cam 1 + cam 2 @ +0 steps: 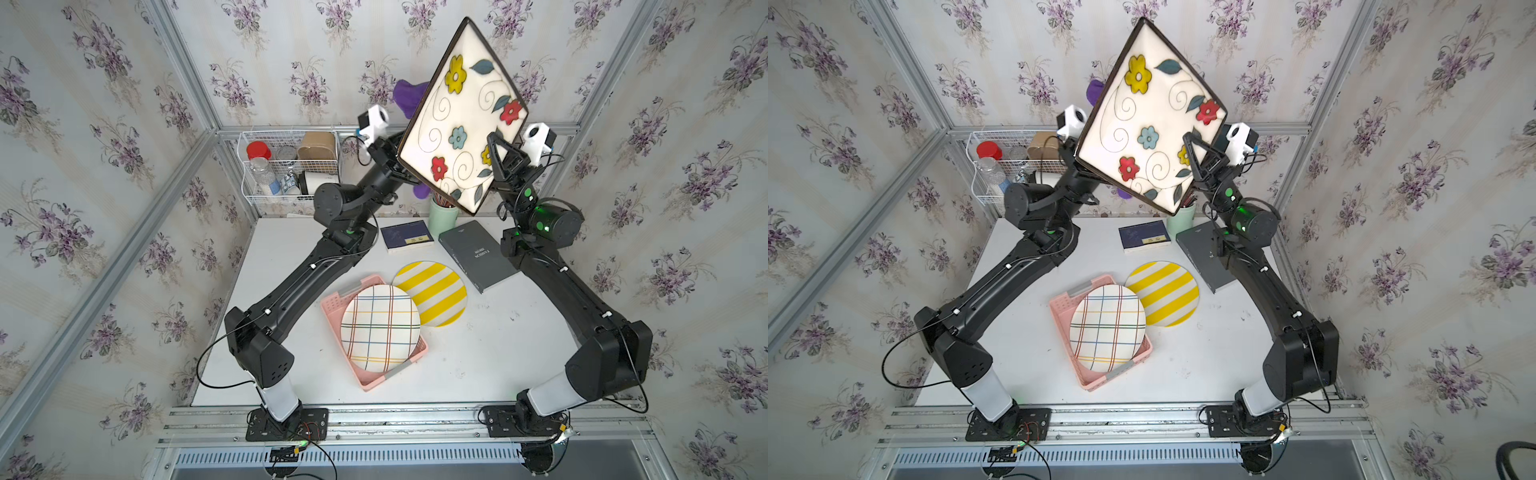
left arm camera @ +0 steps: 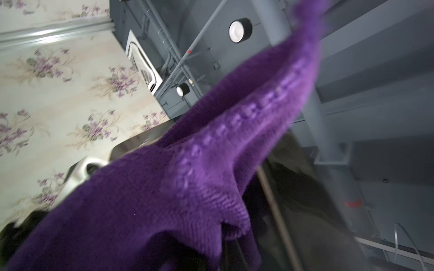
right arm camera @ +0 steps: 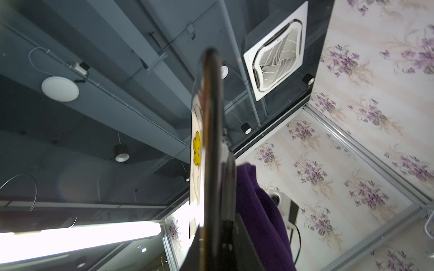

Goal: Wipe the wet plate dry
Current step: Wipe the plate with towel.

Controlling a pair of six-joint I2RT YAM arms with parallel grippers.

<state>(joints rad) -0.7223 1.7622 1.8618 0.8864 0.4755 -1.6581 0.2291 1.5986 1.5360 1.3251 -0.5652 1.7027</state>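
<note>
A square cream plate with painted flowers and a dark rim is held high above the table, tilted on one corner, its face toward the top views. My right gripper is shut on its lower right edge. The plate's rim runs edge-on through the right wrist view. A purple cloth lies against the plate's dark back. My left gripper is hidden behind the plate and under the cloth, shut on the cloth.
On the table, a plaid round plate rests in a pink basket, beside a yellow-striped plate. Behind them are a grey book, a blue book and a green cup. A wire basket hangs on the back wall.
</note>
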